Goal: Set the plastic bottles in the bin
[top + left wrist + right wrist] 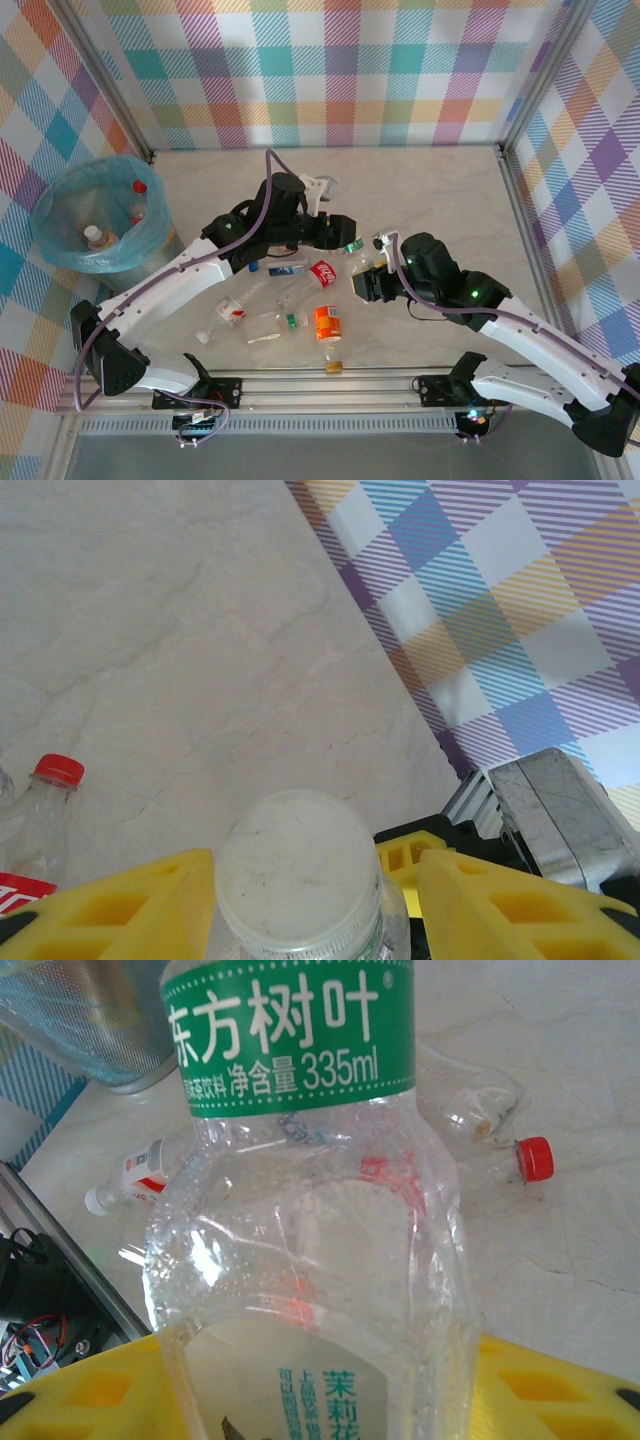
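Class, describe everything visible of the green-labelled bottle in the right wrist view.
The green-labelled bottle is clear, thin plastic, misted with droplets inside. A green band carries white Chinese characters and 335ml; a paler label with green characters sits lower. The yellow fingers of the right gripper clamp its lower body from both sides.

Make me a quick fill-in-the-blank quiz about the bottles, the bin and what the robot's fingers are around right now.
1. The bin stands on the robot's ____ side.
2. The clear bottle between the right fingers carries a ____ label.
3. The same bottle, between the left fingers, has a ____ cap.
Missing words: left; green; white.
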### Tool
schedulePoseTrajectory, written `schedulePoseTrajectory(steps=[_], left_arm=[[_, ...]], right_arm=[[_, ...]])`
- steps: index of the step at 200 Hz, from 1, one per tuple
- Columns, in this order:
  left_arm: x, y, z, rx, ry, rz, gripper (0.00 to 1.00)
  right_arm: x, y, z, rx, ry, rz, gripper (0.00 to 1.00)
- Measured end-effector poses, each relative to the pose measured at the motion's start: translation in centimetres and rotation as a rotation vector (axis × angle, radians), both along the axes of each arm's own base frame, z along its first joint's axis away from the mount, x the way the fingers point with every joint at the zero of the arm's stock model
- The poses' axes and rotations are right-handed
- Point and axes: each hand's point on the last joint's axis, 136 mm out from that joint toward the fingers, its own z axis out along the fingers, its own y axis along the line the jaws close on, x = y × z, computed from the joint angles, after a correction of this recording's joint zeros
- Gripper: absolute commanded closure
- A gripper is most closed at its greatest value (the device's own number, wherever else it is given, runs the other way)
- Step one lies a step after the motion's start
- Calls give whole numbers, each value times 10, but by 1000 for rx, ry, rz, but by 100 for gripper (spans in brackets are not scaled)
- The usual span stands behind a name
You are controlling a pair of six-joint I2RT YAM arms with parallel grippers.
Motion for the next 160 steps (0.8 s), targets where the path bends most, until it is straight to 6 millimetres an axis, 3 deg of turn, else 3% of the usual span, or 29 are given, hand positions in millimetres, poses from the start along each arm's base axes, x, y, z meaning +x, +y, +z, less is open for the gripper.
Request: schedulePoseTrajectory(steps=[51,134,160], left_arm=[[2,-1,2,-13,1,13,36],[3,-2,6,-30,-1,18,54],[4,-2,6,-32,-6,19,57]], right_arm=[[-1,6,7,34,-11,22,43],[-1,8,13,51,-37,36,40],[0,8,14,51,-42,35,28]])
